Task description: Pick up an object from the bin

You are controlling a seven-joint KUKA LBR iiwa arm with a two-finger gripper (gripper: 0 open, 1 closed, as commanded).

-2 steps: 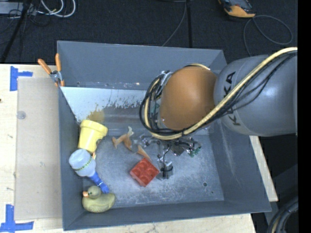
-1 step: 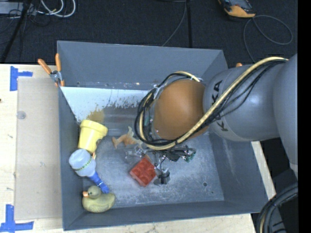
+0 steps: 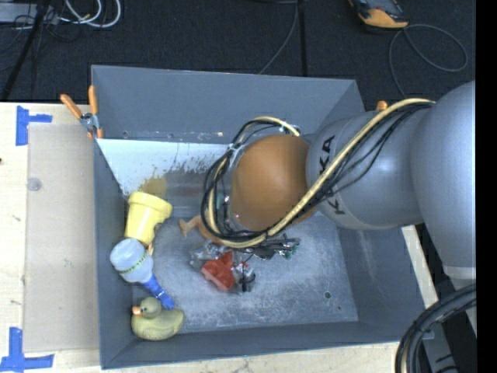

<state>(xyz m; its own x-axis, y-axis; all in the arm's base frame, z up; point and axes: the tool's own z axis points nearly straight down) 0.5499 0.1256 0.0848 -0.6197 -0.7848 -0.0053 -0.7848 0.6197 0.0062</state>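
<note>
Red thing: You have a small red blocky object [image 3: 218,273] lying on the floor of the grey metal bin [image 3: 342,290], about midway across and a little toward the near wall.
Gripper: Your gripper [image 3: 235,269] is down at floor level, right against the red blocky object's right side. You cannot tell how far it is open or whether it has hold of anything, since the wrist hides it from above.
Wrist: A rounded orange-brown cover [image 3: 268,181] sits directly over the gripper, with black and yellow cables [image 3: 213,200] looped around it.
Tan piece: A small tan piece [image 3: 189,225] pokes out just left of the cables; you cannot make out its kind.
Cup: A yellow plastic cup [image 3: 146,214] lies tilted at the bin's left side, well apart from the gripper.
Bottle: A clear plastic bottle [image 3: 132,261] with a blue cap lies just below the cup, touching it.
Duck: A yellow rubber duck [image 3: 158,320] sits upright in the near-left corner, just beside the bottle's cap.
</note>
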